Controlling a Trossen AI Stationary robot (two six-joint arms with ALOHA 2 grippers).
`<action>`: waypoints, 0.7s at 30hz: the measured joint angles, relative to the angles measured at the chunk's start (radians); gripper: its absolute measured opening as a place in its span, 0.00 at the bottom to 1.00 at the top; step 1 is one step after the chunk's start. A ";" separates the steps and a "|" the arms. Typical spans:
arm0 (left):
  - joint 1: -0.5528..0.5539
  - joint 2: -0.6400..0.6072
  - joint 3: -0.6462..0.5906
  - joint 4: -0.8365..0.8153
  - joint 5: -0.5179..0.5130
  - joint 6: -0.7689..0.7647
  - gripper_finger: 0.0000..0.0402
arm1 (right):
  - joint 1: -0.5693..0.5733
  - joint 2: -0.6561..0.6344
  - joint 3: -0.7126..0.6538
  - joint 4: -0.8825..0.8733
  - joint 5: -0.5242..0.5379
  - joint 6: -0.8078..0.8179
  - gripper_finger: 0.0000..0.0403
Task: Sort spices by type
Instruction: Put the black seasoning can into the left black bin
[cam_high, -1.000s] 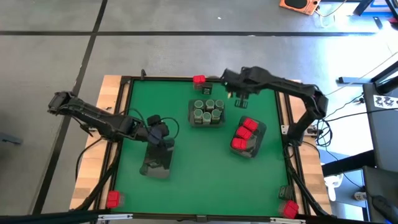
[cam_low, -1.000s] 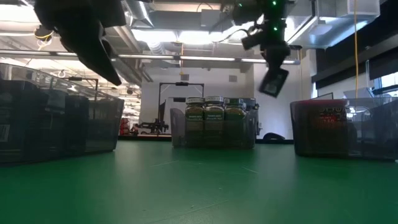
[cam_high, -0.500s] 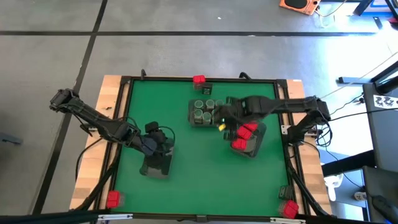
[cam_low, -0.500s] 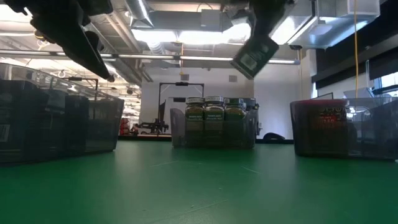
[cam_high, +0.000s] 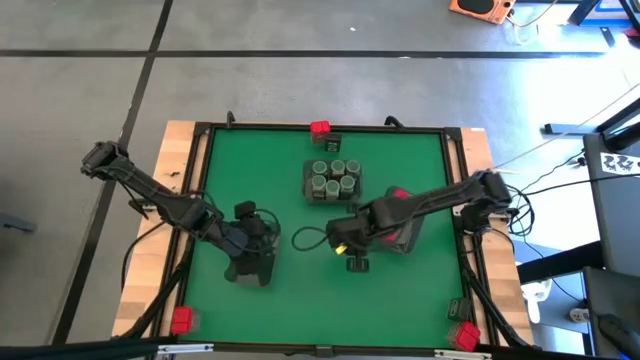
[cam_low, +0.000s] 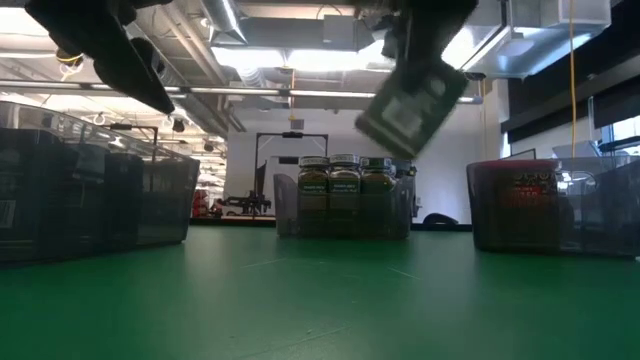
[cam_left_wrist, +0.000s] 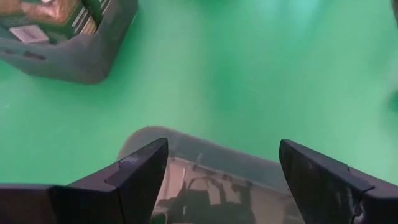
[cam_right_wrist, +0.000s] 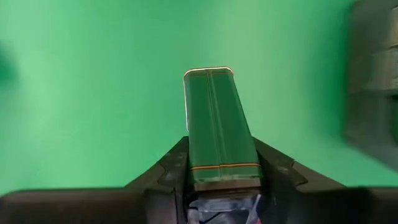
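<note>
Here the right claw (cam_right_wrist: 217, 177) is clamped on a dark rectangular metal tin (cam_right_wrist: 216, 124), carried tilted in the air above the green surface (cam_high: 300, 290), between the tray of red boxes (cam_high: 400, 232) and the dark grey tray (cam_high: 250, 268) under the left arm. In the low view the tin (cam_low: 410, 95) hangs at a slant, its label too small to read, and the arm above it is cut off by the picture's top edge.

The left claw (cam_left_wrist: 221, 168) stands wide with nothing between its fingers, hovering over the dark grey tray (cam_left_wrist: 205, 180); what lies inside is murky through the tray's wall and cannot be made out. From above, the claw (cam_high: 252, 232) covers part of that tray.

Round grey-green jars (cam_high: 333, 178) stand packed together in a clear tray near the far middle of the surface; in the low view three of them (cam_low: 344, 195) show side by side, the rest hidden behind. The bright red rectangular boxes (cam_high: 398, 198) are mostly covered by the right arm.
</note>
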 joint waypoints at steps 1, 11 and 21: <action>-0.003 0.000 0.000 0.002 0.000 0.001 0.76 | 0.001 0.017 0.000 0.000 -0.012 0.005 0.32; -0.004 0.000 0.000 0.021 0.000 0.022 0.76 | 0.005 0.152 0.000 -0.014 -0.069 0.045 0.32; -0.004 0.000 0.000 0.023 0.000 0.026 0.76 | 0.005 0.200 0.000 0.057 -0.076 0.044 0.34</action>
